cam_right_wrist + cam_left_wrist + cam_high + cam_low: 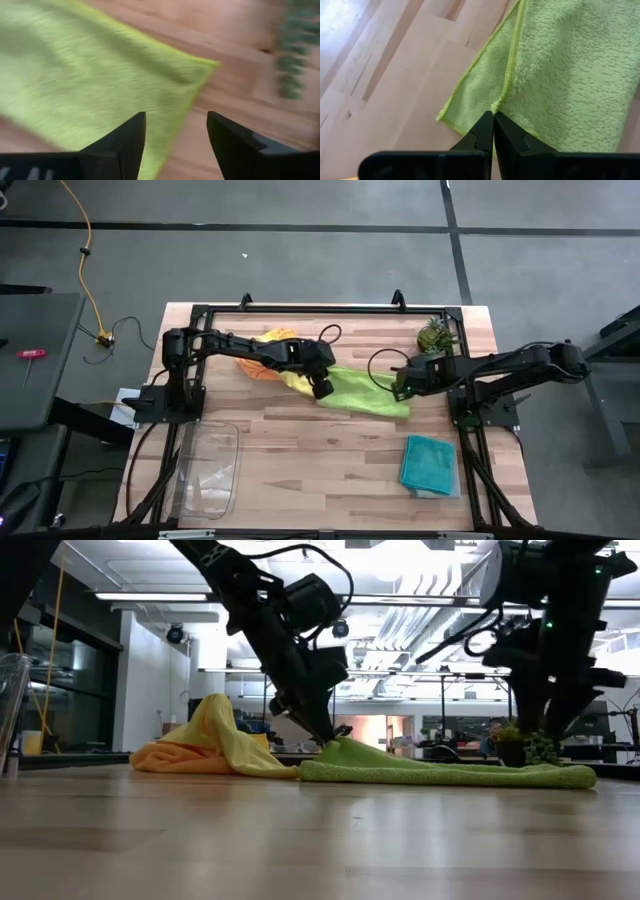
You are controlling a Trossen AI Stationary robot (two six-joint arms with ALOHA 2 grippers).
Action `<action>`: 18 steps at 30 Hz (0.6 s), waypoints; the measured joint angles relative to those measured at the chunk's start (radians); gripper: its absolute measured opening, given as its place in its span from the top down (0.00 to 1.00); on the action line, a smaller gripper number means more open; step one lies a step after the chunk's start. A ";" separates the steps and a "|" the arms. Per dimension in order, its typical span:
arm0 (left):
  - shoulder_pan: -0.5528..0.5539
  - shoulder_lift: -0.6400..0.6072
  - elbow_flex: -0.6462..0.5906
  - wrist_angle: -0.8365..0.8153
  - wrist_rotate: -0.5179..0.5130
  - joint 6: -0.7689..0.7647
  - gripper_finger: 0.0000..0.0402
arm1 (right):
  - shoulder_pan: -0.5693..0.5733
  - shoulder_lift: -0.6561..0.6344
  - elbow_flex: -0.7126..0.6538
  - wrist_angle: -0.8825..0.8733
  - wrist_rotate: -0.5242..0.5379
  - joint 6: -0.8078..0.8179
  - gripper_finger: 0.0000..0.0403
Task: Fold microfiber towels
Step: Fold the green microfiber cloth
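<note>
Towels lay mid-table from above: the lime green towel (365,392) spread between both grippers, yellow (290,375) and orange (268,340) bunched left, teal (430,463) folded near right. Level view showed the left gripper (335,735) pinching the green edge. Left wrist view: fingers (485,132) closed on its hem. Right wrist view: right gripper (176,131) fingers spread apart above the corner.

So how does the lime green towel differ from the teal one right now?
The lime green towel lies spread across the table's middle, while the teal towel sits folded into a compact rectangle near the front right. The left gripper is shut on the lime green towel's edge, with the right gripper open over its other end; nothing touches the teal towel. Both rest on the wooden table.
</note>
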 joint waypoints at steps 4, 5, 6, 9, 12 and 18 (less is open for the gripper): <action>0.000 0.000 0.000 0.000 -0.034 0.009 0.99 | 0.000 0.002 0.000 0.038 0.002 -0.004 0.48; 0.000 0.000 0.000 0.000 -0.043 0.010 0.98 | 0.000 0.002 0.000 0.041 0.010 0.001 0.48; 0.002 0.000 0.000 0.000 -0.049 0.022 0.96 | 0.000 0.002 0.000 0.043 0.015 0.003 0.48; 0.014 0.000 0.000 0.001 -0.052 0.059 0.88 | 0.000 0.002 0.000 0.044 0.018 -0.007 0.48; 0.036 -0.001 0.006 -0.024 -0.054 0.048 0.77 | -0.001 0.002 0.000 0.039 0.017 -0.013 0.48; 0.083 -0.003 0.084 -0.209 -0.006 0.062 0.56 | -0.001 0.002 0.000 -0.027 0.010 0.076 0.48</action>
